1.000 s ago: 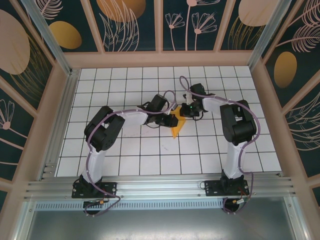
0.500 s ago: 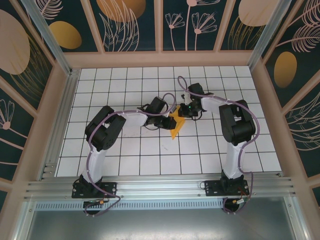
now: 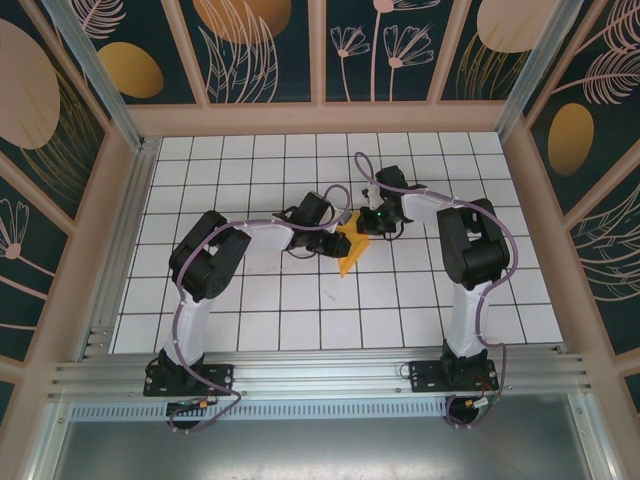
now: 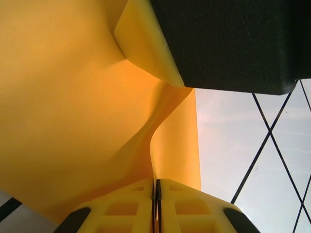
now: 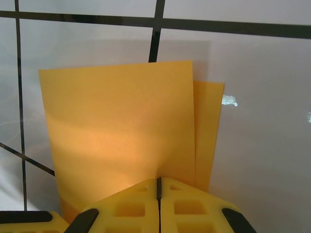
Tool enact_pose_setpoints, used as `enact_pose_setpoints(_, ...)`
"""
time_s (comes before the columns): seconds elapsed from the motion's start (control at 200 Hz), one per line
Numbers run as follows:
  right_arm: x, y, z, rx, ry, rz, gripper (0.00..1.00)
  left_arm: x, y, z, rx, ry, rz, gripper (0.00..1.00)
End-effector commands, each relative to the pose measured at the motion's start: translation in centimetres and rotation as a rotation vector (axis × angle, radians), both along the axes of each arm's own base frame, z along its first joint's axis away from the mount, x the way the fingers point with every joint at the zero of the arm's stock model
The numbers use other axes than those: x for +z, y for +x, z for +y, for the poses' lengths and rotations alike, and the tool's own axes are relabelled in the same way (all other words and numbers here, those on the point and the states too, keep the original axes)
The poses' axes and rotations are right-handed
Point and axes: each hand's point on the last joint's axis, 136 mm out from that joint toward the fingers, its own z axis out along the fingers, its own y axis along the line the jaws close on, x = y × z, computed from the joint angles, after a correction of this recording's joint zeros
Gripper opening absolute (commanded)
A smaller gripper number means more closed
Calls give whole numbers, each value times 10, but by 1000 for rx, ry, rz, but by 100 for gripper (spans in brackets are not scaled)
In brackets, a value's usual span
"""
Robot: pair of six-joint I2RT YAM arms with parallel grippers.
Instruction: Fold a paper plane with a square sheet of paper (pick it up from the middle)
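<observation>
Between the shut fingers of the left claw [image 4: 156,188] sits a pinched edge of the square sheet of paper [image 4: 73,97]. Ahead of the fingertips the sheet rises and bows in a soft S-curve toward a dark block [image 4: 228,43] up and to their right; I cannot tell what that block is. The right claw [image 5: 159,187] is likewise clamped on the paper. Just beyond its tips the orange sheet stands in two layers, the front one wider, with a narrow strip of the back one showing to its right.

From above, both claws meet tip to tip over the middle of the white grid table [image 3: 250,300]. The paper lies between them, one corner pointing toward the arms' bases.

I judge this to be mid-fold: a doubled flap exists, but no dart shape yet. The next move probably calls for laying the bowed part flat so the crease runs straight. One claw would hold firm while the other releases to regrip. Pulling the claws apart could tear the sheet.
</observation>
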Motion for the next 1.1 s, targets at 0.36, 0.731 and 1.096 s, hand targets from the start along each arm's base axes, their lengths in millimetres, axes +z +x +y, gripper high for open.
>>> enact_pose_setpoints(0.36, -23, -12, -4, 26, -64, 61, 8, -6, 4, 12, 32, 37, -25, 15)
enact_pose_setpoints(0.731, -17, -11, 0, 28, -54, 55, 8, -17, -1, 20, 49, 61, -13, 15)
enact_pose_setpoints(1.096, 30, 10, 12, -3, 48, -45, 14, -23, -3, 25, 75, 64, -5, 13)
